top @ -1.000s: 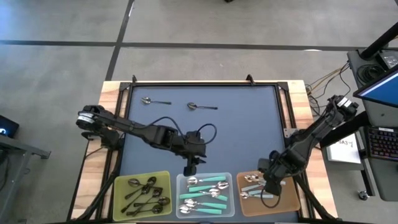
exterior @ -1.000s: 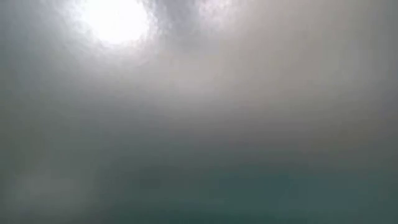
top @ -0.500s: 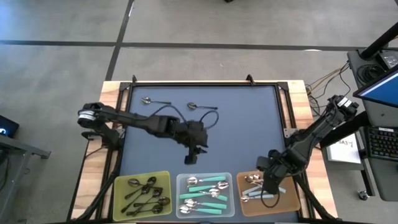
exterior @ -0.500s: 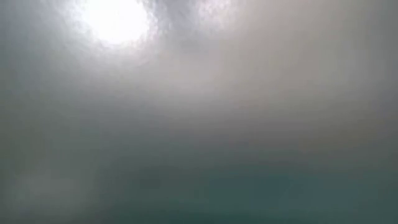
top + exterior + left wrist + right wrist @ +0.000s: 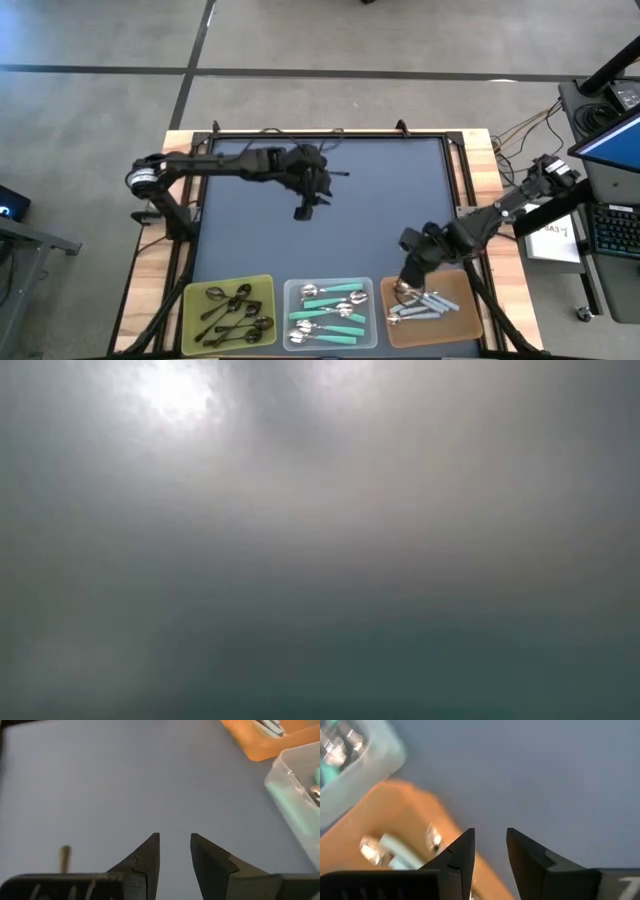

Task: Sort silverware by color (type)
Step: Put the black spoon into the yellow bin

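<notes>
Reaching: left pincer (image 5: 305, 208), fingers parted and empty, near dark spoon (image 5: 340, 174).
Handling: probably light, stiff, slippery; take its thin handle.
Drawing back: right pincer (image 5: 404, 280), parted, from orange tray (image 5: 468, 318).

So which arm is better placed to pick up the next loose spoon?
Left. Its open gripper hovers over the far half of the mat, right beside the spoon whose handle shows past its wrist. The right gripper, also open, is at the orange tray, well away.

Three trays (image 5: 229, 313) side by side along the table's (image 5: 390, 215) front edge
</notes>
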Available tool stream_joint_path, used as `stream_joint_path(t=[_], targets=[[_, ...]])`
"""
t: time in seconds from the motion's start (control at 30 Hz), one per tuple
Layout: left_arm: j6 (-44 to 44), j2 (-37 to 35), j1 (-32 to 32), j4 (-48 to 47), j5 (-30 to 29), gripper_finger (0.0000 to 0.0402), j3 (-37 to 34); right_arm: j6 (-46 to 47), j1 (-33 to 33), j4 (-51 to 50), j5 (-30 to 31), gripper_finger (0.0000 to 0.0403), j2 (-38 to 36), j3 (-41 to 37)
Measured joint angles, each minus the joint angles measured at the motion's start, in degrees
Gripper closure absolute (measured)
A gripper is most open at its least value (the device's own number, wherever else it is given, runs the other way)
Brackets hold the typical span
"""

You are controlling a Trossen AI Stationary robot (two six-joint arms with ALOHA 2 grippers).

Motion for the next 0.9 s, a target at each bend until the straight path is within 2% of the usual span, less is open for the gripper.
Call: stream_joint_path(t=[0.33, 0.53, 0.67, 0.77, 0.9], targets=[[6.3, 1.0, 9.6, 0.1, 6.5, 0.0310, -2.0, -8.8, -15.5, -1.6, 0.0, 0.0300, 0.0, 0.0], [8.8, 4.0, 13.9, -0.2, 15.7, 0.0310, -2.7, -10.9, -25.0, -1.8, -0.1, 0.0300, 0.0, 0.0], [10.7, 6.6, 15.5, 0.5, 15.8, 0.0310, -2.7, -12.3, -30.2, -1.9, -0.1, 0.0300, 0.0, 0.0], [9.9, 8.7, 16.4, 1.1, 15.5, 0.0310, -1.6, -18.0, -33.5, -1.9, -0.6, 0.0300, 0.0, 0.0], [6.1, 11.7, 17.0, 1.2, 9.4, 0.0310, 0.7, -28.5, -37.7, -2.1, -0.7, 0.0300, 0.0, 0.0]])
